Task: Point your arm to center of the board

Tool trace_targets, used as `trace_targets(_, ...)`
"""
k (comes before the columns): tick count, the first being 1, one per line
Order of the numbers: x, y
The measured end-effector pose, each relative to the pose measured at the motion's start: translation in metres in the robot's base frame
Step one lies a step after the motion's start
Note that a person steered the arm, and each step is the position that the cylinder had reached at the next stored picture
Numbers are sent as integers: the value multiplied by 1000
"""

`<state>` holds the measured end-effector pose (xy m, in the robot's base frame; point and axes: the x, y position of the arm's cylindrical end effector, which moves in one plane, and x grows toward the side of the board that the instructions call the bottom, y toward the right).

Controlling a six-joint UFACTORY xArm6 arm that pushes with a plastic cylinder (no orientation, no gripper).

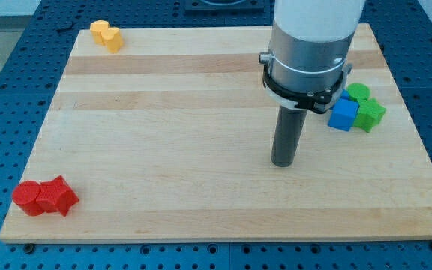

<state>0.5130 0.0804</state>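
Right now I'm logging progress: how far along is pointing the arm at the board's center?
Nearly done. My tip rests on the board, somewhat toward the view's right of its middle. It touches no block: the blue cube and green blocks sit apart at its upper right, yellow and red in far corners. Left: a short slide toward the view's left.

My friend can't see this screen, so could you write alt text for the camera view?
A dark rod on a robot arm stands on a wooden board, my tip resting right of the board's center with no block touching it. Blue and green blocks cluster at the view's right, two yellow blocks sit top left, and red blocks bottom left.
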Motion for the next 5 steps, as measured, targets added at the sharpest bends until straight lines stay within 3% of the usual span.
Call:
trace_targets(4,-4,-26)
trace_targets(5,-35,-49)
